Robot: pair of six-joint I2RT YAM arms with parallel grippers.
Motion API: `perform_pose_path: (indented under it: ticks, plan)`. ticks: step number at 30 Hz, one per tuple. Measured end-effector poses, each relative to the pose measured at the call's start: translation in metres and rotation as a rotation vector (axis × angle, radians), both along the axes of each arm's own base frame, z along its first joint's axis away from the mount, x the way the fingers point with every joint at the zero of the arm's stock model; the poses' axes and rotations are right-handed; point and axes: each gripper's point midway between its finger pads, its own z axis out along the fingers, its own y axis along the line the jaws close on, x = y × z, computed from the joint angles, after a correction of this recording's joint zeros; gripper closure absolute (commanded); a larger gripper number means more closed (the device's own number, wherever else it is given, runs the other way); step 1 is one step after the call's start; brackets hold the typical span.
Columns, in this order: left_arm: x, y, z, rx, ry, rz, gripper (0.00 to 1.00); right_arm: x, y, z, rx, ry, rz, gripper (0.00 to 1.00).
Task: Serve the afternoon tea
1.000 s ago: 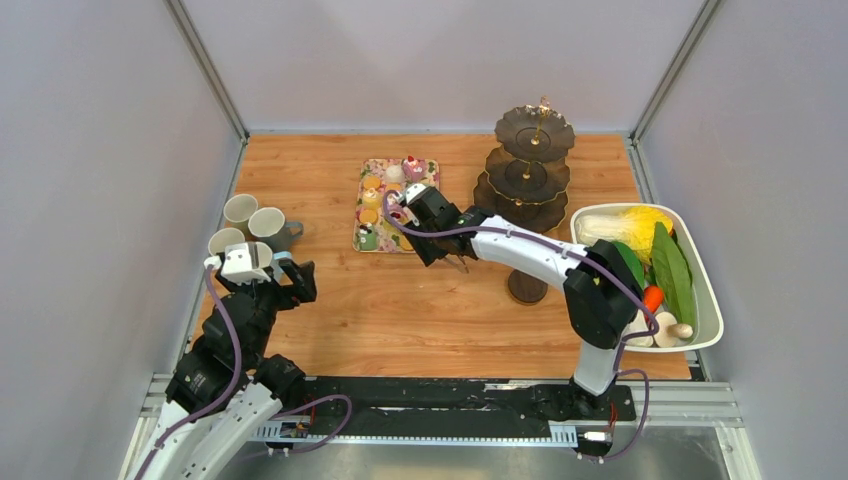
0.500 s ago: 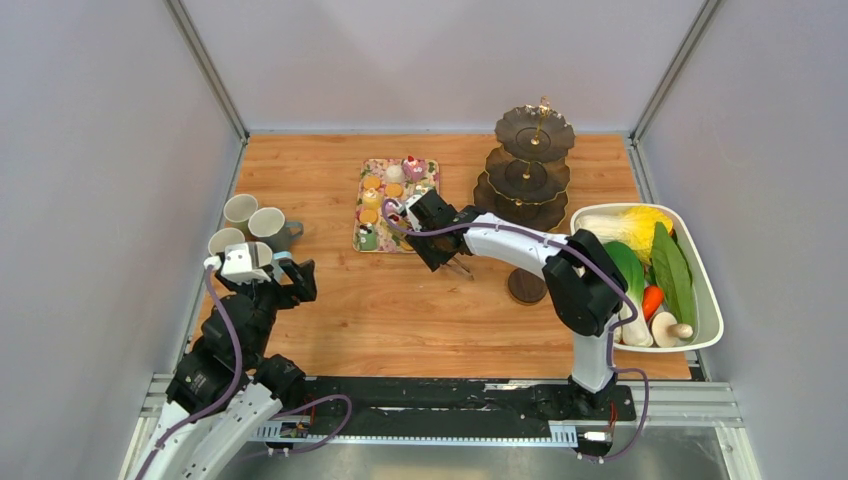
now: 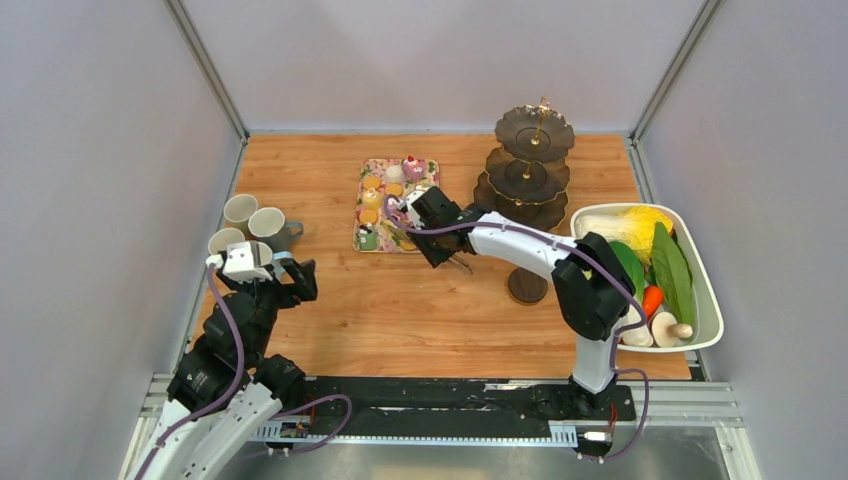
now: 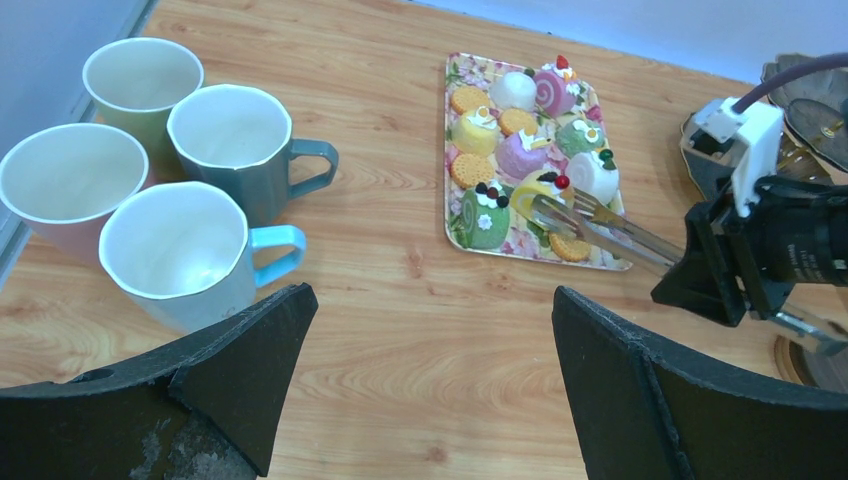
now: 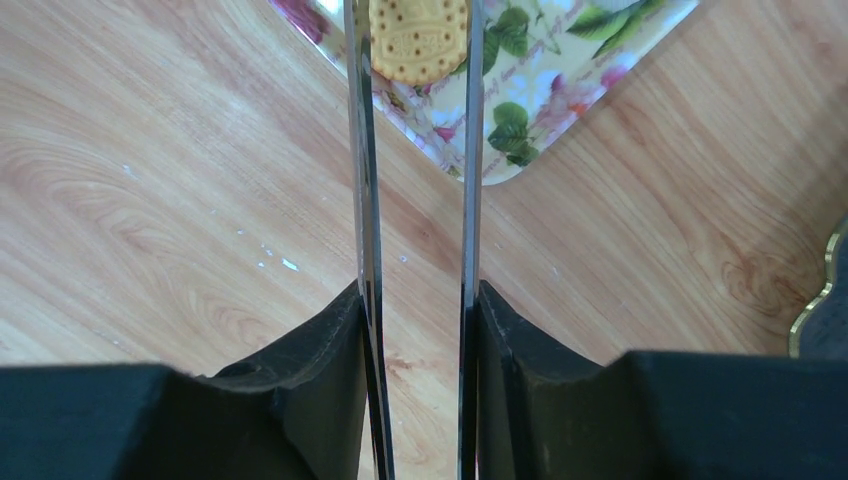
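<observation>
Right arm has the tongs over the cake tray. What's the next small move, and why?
Probably raise the right gripper a little to lift the yellow cake with the tongs. The left wrist view shows their tips at that cake, blades apart, the cake gripped between them. How firmly they hold it is hard to tell, so lift slowly.

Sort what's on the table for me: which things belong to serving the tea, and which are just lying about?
For the tea: cakes, stand, mugs, coaster, tongs held in the right pincer.
Lying about: tub of vegetables.
</observation>
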Motion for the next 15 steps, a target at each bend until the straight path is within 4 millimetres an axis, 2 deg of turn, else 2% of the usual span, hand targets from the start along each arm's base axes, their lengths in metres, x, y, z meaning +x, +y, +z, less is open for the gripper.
perform_pose_path:
  ticks: [9, 12, 15]
  plan:
    - [0.003, -0.001, -0.004, 0.014, 0.02, 0.004, 0.0, -0.002, -0.001, 0.063, 0.138, -0.076, -0.084, 0.74]
    - [0.004, -0.001, -0.005, 0.018, 0.026, 0.005, 0.0, -0.006, -0.014, 0.074, 0.155, -0.103, -0.153, 0.75]
    - [0.004, -0.001, -0.005, 0.018, 0.026, 0.005, 0.0, -0.011, -0.033, 0.075, 0.147, -0.124, -0.242, 0.74]
